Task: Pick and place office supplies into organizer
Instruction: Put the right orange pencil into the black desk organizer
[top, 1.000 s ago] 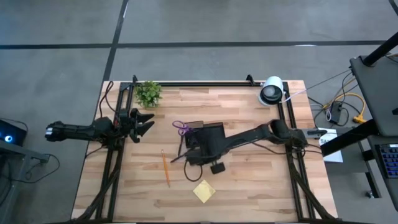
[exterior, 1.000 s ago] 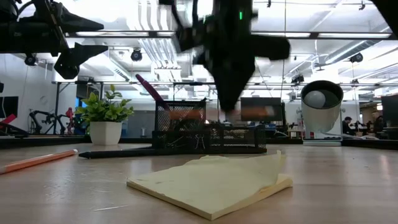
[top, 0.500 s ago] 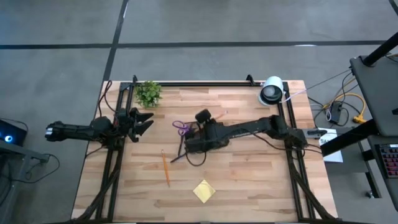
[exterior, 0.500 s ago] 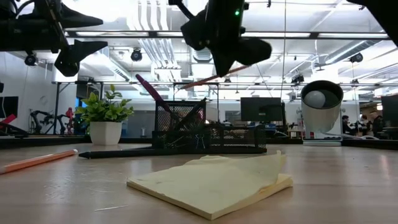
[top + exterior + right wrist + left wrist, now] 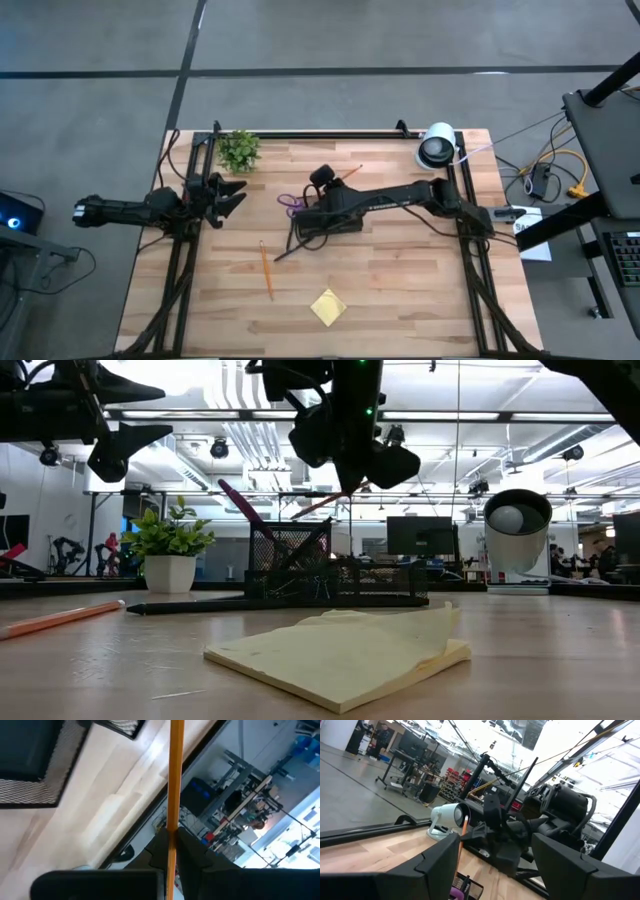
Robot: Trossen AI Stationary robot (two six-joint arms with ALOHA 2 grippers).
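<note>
My right gripper [image 5: 325, 180] hangs above the black mesh organizer [image 5: 325, 218], shut on an orange pencil [image 5: 350, 172]. In the low view the pencil [image 5: 320, 503] slants over the organizer's upright pen compartment [image 5: 290, 555]. Purple-handled scissors [image 5: 290, 203] stick out at the organizer's left end. A second orange pencil [image 5: 266, 270], a dark pen [image 5: 285, 250] and the yellow sticky-note pad [image 5: 327, 306] lie flat on the table. My left gripper [image 5: 233, 195] waits open at the table's left edge. My right gripper pinches the orange pencil's shaft [image 5: 171, 827] between its two fingers, which lie across it. Most of the pencil's length runs forward past the fingertips [image 5: 186, 851]. The pencil is lifted clear, tilted, above the organizer [image 5: 30, 765].
A small green plant [image 5: 239, 149] stands at the far left corner, and a round white-and-black device [image 5: 436, 146] at the far right corner. Black frame rails run along the left, far and right edges. Open wood lies between the organizer and the near edge.
My right gripper has risen from low at the organizer's near side, carrying the orange pencil, and moved toward the far edge over the organizer. It has turned, so the pencil now slants above the pen compartment. The other supplies have stayed put.
</note>
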